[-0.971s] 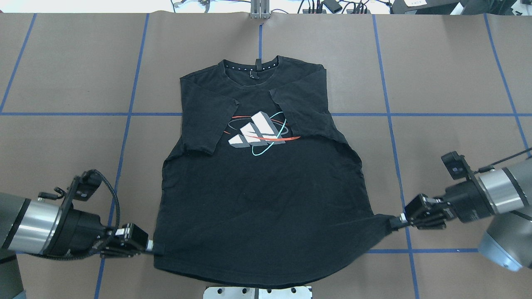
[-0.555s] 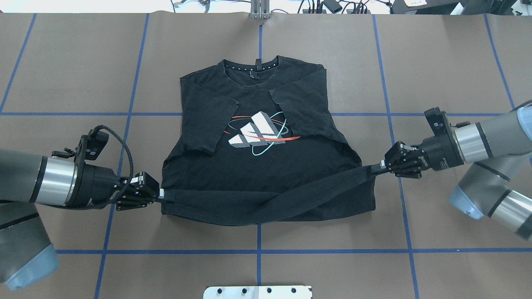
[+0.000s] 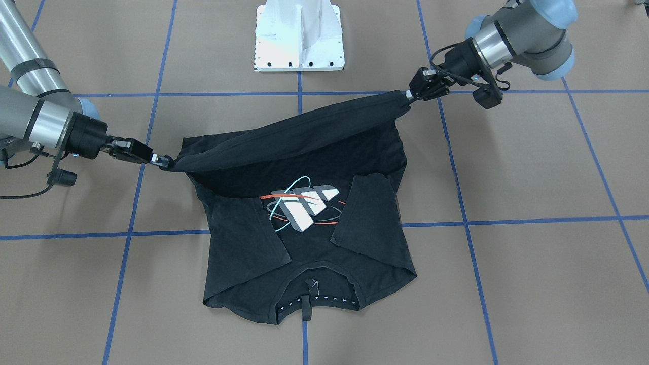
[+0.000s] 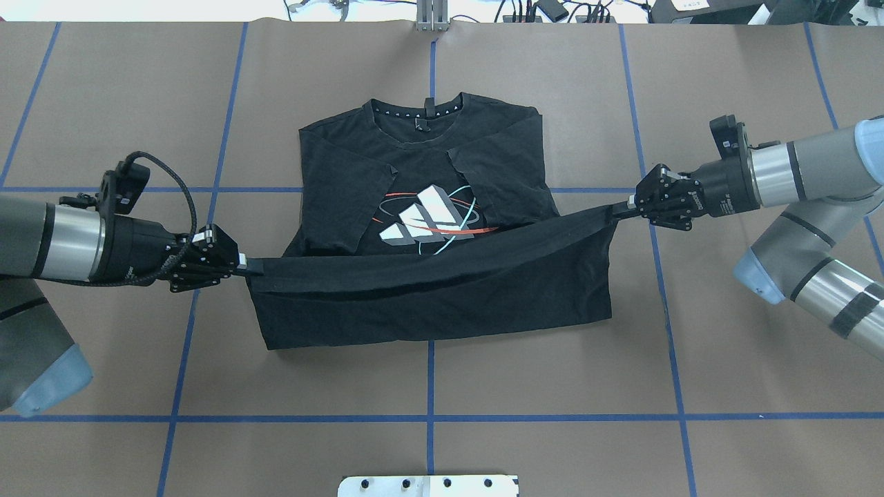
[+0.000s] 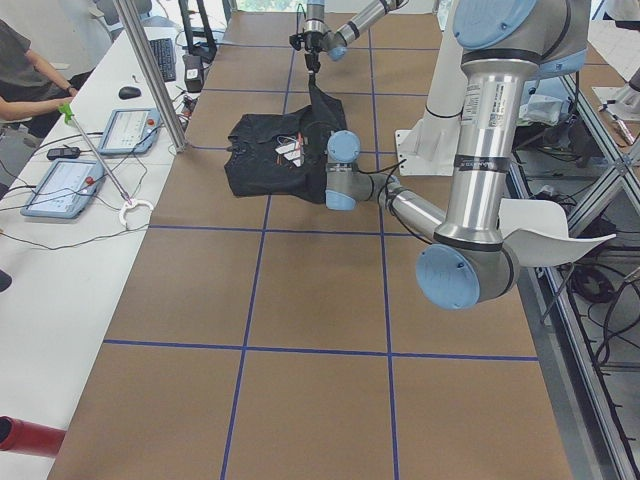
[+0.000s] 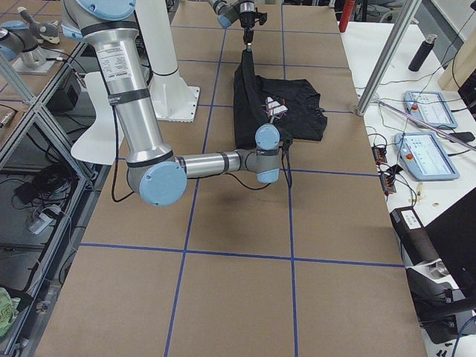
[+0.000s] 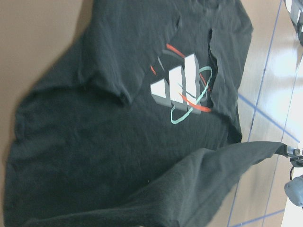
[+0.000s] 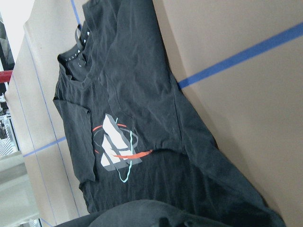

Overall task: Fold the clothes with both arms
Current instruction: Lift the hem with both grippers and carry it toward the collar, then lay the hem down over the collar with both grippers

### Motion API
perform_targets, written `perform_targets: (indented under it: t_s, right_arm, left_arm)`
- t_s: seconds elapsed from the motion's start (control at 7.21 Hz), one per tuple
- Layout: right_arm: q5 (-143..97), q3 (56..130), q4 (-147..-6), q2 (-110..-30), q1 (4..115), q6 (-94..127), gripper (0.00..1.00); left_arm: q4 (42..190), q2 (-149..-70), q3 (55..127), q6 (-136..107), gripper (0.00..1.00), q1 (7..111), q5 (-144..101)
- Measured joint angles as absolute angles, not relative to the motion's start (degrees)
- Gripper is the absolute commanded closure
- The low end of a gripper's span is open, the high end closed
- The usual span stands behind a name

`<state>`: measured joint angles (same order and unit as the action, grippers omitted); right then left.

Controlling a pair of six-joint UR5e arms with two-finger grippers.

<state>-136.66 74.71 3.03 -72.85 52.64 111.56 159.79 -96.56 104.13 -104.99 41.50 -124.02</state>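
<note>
The black T-shirt [image 4: 428, 152] lies on the brown table, collar toward the far side, both sleeves folded in over the chest beside the grey-white logo [image 4: 428, 219]. Its bottom hem [image 4: 442, 266] is lifted off the table and stretched taut between both arms. My left gripper [image 4: 243, 262] is shut on the hem's left corner; in the front-facing view the left gripper [image 3: 407, 94] sits at upper right. My right gripper [image 4: 625, 205] is shut on the hem's right corner, the right gripper [image 3: 161, 160] showing at the front-facing view's left. The shirt [image 7: 118, 118] and shirt logo [image 8: 116, 146] fill both wrist views.
Blue tape lines [image 4: 428, 417] grid the brown table. The white base plate [image 4: 428, 485] sits at the near edge, a metal post [image 4: 431, 14] at the far edge. A person [image 5: 25, 80] sits by tablets [image 5: 65, 185] on a side bench beyond the table.
Both grippers have carried the hem up and away from the base toward the collar. The lifted fabric now reaches the logo's lower edge and the lower body is doubled over.
</note>
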Motion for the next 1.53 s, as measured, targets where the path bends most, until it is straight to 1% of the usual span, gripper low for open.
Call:
perform_targets:
  t_s: [0.14, 0.42, 0.97, 1.53]
  right_arm:
    - [-135.71, 73.51, 3.01, -71.95, 53.93, 111.46, 1.0]
    - [-131.8, 71.53, 2.84, -70.02, 55.24, 111.42, 1.0]
    - [-125.63, 66.44, -0.77, -63.45, 55.26, 111.28, 1.0]
    - [-118.55, 63.06, -2.98, -60.5, 52.79, 110.47, 1.0]
  left_arm:
    - [159.87, -97.12, 102.7, -104.93, 1.0, 42.74, -124.24]
    - [159.89, -100.59, 98.0, -104.86, 1.0, 44.04, -124.22]
    - [159.95, -104.66, 90.45, -103.17, 1.0, 49.02, -124.19]
    - [160.1, -113.27, 77.79, -102.08, 1.0, 49.69, -123.75]
